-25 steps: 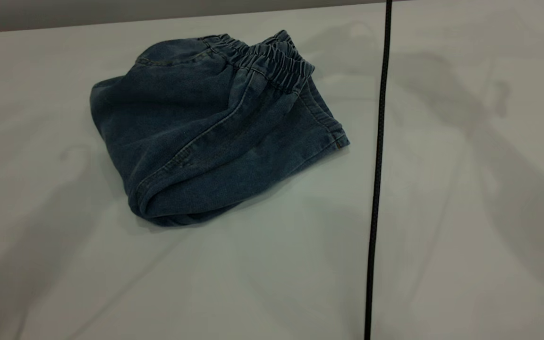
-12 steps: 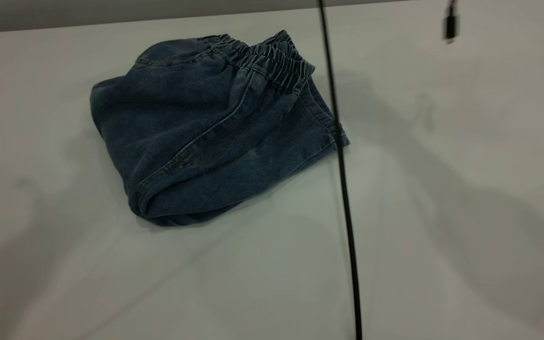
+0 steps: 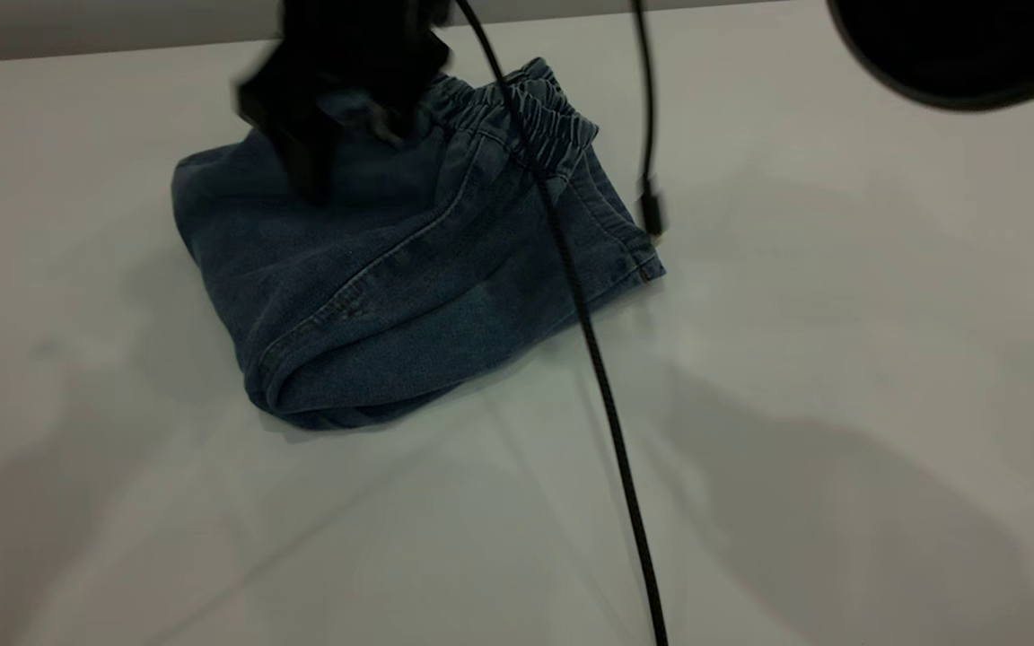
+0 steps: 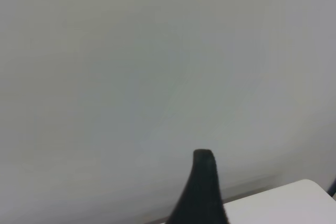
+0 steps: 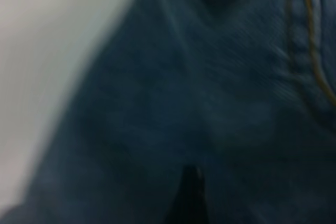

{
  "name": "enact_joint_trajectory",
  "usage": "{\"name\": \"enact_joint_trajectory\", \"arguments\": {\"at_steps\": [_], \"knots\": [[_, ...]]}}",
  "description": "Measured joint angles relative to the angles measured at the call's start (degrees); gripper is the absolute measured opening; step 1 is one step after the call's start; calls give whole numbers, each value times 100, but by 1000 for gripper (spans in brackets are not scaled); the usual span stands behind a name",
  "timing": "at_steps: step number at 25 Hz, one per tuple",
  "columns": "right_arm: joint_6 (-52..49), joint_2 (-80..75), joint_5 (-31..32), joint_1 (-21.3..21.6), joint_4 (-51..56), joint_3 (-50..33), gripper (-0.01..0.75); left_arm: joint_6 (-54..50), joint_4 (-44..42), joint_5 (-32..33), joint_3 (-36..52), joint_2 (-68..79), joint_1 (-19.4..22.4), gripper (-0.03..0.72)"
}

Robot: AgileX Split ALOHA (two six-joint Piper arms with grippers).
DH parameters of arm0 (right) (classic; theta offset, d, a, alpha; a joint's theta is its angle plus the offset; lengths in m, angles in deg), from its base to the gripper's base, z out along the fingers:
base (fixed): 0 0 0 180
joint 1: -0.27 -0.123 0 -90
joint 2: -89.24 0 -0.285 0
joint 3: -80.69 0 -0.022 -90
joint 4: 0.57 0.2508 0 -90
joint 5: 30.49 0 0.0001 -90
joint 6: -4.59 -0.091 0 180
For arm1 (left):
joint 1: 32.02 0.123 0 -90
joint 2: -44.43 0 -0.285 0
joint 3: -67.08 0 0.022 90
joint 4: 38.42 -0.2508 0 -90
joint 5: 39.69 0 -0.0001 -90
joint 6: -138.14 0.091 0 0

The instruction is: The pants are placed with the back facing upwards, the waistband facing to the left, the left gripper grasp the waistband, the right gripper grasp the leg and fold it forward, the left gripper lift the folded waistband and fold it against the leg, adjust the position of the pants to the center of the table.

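Observation:
The blue denim pants lie folded in a compact bundle on the table, left of its middle. The gathered waistband lies on top at the bundle's far right, and a stitched leg hem pokes out below it. My right gripper is a blurred black shape hanging over the bundle's far left part. Its wrist view is filled by denim, with one dark fingertip showing. My left gripper is outside the exterior view. Only one of its fingers shows, against a wall and a table corner.
A black cable runs from the right gripper diagonally over the waistband and down across the table. A second thin cable with a plug end dangles beside the pants' right edge. A dark arm part fills the top right corner.
The black cable has swept from right to left across the view. The right gripper has come in over the pants' far left part, and a dark arm part has entered at top right. The pants have not moved.

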Motion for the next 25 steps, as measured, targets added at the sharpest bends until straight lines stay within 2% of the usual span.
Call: {"name": "enact_joint_trajectory", "arguments": {"at_steps": [6, 14, 20, 25], "knots": [[-56, -274, -22, 3, -141, -5, 570, 0, 0, 0, 0, 0, 0, 563], [-659, -470, -44, 3, -347, 1, 570, 4, 0, 5, 0, 0, 0, 563], [-2036, -499, 9, 159, -892, 1, 570, -1, 0, 43, 0, 0, 0, 563], [-2916, -499, 9, 192, -837, 1, 570, -1, 0, 95, 0, 0, 0, 563]]}}
